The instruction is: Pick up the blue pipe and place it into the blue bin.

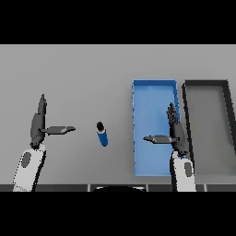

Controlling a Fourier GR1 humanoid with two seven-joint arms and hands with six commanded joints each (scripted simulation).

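A short blue pipe with a dark end lies on the grey table, left of the blue bin. My left hand hovers well to the pipe's left, fingers straight and thumb pointing toward the pipe, a clear gap between them. Above the bin's right half is my right hand, open too, with its thumb stretched left across the bin's floor. Neither hand touches the pipe.
A dark-rimmed grey bin stands directly right of the blue bin, their long walls nearly touching. Bare table surface lies between my left hand and the pipe.
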